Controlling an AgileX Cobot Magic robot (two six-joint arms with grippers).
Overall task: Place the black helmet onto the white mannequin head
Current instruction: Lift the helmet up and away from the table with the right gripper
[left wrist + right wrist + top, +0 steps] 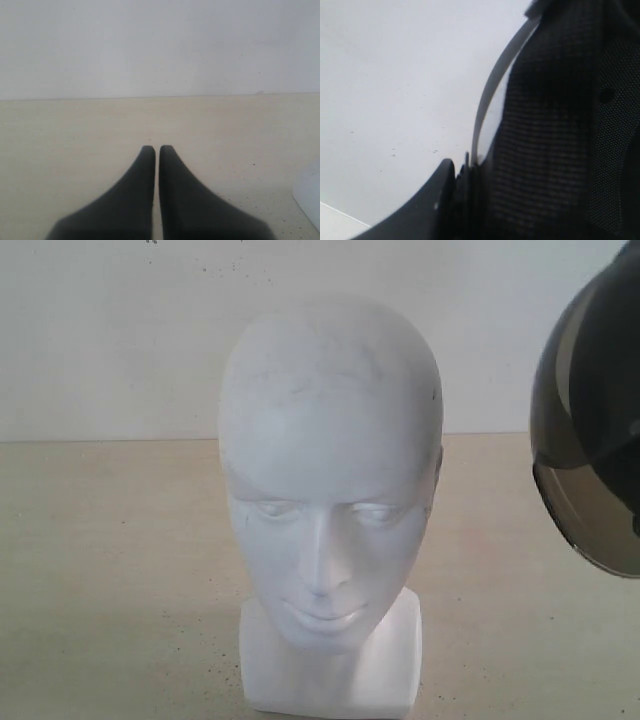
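Helmet placement is at the carry stage. The black helmet (598, 390) hangs in the air at the right edge of the exterior view, partly cut off. It is clear of the desk (100, 570) and well apart from the white mannequin head (330, 470), which stands upright on its blocky base (330, 680) in the middle, facing the camera.

The right hand (462, 175) grips the helmet at its rim. One dark finger (432, 200) lies against the outside of the shell. The mesh lining (545, 125) fills most of the wrist view, so the other finger is hidden. The left hand (157, 149) is closed to a thin slit, holds nothing and is held back, out of the exterior view.

To do this well, I judge the helmet should travel across above crown height, with its opening turned downward and centred over the crown and the smoky visor (590, 530) toward the face. It should then descend straight. The shell looks wider than the head, so it should slip on easily. The risk is a sideways knock that tips the head, which is probably light. The idle left hand could steady the base.
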